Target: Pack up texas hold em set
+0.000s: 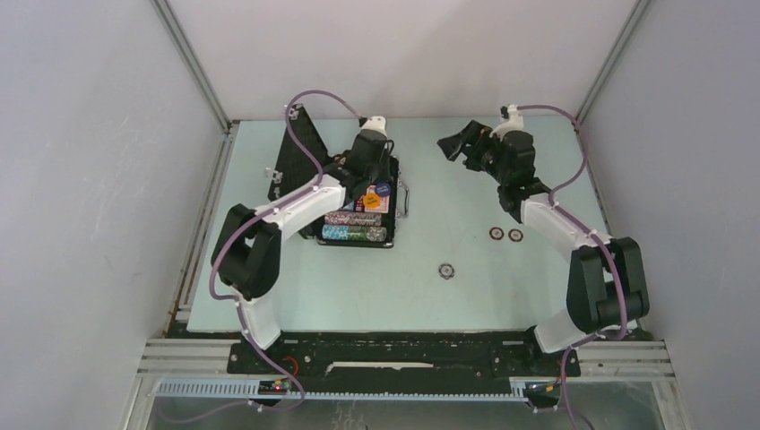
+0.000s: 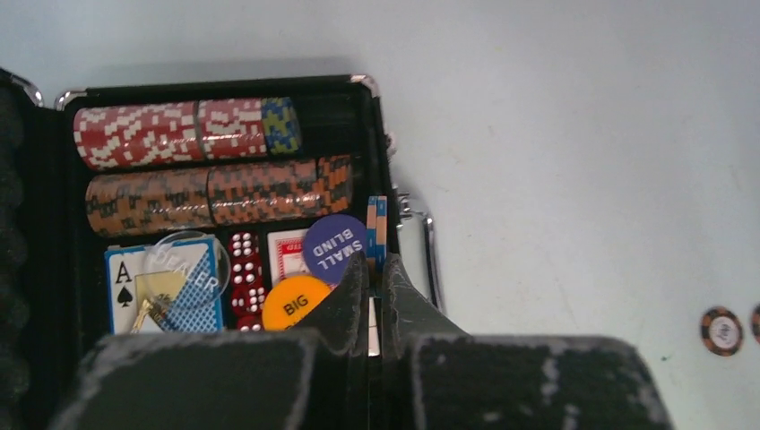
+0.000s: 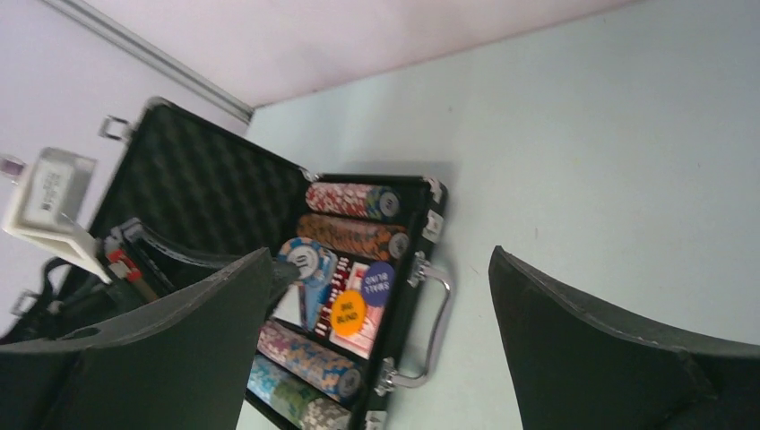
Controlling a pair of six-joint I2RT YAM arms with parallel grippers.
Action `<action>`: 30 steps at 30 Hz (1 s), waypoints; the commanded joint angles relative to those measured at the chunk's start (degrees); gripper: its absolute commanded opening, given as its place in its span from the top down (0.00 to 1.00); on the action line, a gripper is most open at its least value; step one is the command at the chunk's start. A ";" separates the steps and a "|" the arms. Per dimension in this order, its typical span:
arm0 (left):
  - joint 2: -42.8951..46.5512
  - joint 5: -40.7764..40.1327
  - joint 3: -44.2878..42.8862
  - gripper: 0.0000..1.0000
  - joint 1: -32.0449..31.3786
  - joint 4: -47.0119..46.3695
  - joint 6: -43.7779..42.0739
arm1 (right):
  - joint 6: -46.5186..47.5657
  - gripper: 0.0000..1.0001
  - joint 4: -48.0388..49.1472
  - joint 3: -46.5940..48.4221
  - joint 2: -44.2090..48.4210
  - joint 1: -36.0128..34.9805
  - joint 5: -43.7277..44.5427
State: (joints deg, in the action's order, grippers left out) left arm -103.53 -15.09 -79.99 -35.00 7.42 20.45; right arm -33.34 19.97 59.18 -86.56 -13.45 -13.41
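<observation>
The black case (image 1: 394, 204) of the texas hold em set lies open left of centre, its lid (image 1: 296, 152) standing up. Inside lie rows of chips (image 2: 179, 134), a red-backed deck (image 2: 285, 253), a blue button (image 2: 333, 246) and an orange button (image 2: 294, 303). My left gripper (image 1: 366, 175) hovers over the case, shut (image 2: 375, 262) on two blue chips (image 3: 303, 258) held on edge. Raised right of the case, my right gripper (image 1: 459, 143) stands open (image 3: 381, 255) with nothing between its fingers.
Three loose dark chips lie on the table: two side by side (image 1: 496, 234) (image 1: 515, 235) and one nearer the front (image 1: 446, 270). Red dice (image 2: 244, 273), an ace card (image 2: 161, 296) and a clear dealer button (image 2: 184, 264) are in the case. Its silver handle (image 3: 435, 313) faces right.
</observation>
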 commanded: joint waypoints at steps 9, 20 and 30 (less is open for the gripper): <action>3.25 2.13 1.57 1.00 -4.19 15.25 3.05 | 4.39 0.00 3.65 -0.51 -3.96 -0.26 -2.96; 3.24 0.37 3.59 0.96 -5.18 20.41 4.30 | 9.67 0.00 -1.07 -1.59 -1.75 -1.21 -1.84; 1.75 0.07 3.45 0.92 -5.37 19.13 4.45 | 8.96 0.00 0.63 -3.04 -1.30 -2.60 -3.13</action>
State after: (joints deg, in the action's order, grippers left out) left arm -102.85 -14.70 -76.79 -40.12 27.81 24.10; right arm -25.98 18.55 56.16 -90.54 -14.92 -16.16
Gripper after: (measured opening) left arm 0.081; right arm 0.993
